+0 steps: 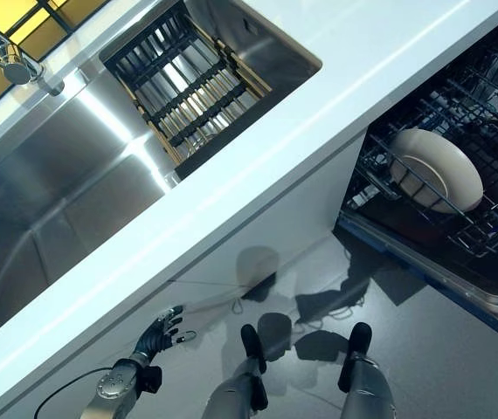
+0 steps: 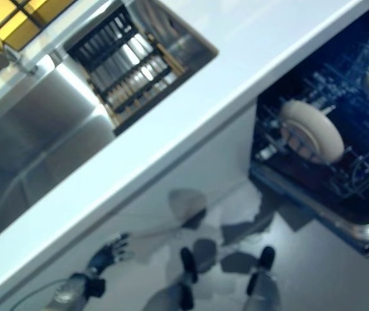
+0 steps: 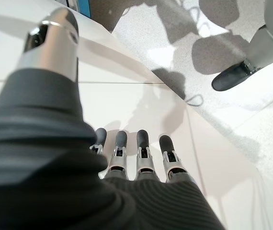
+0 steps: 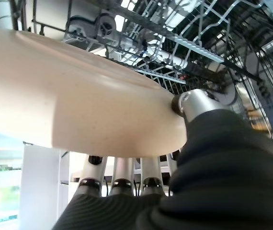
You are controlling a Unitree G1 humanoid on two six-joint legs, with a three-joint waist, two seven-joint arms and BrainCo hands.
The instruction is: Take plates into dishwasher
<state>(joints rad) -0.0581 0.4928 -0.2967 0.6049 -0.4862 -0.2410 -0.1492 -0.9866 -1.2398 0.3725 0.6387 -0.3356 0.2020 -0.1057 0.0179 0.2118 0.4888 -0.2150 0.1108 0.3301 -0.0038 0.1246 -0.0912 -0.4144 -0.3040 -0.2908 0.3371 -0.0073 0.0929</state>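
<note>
A cream plate [image 4: 79,110] was pinched between thumb and fingers of the right hand [image 4: 194,143] over the dishwasher rack [image 1: 459,131], placement apparently in hand, careful slotting between tines needed next.

White countertop [image 1: 319,113] running diagonally across frame. Steel sink [image 1: 48,192] at upper left, tap [image 1: 9,57] above. Glossy grey floor [image 1: 441,349] along bottom.

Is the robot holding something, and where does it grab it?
Yes. The right hand holds a cream plate by its rim, thumb on one face, fingers behind, over the dishwasher rack. The left hand holds nothing.
</note>
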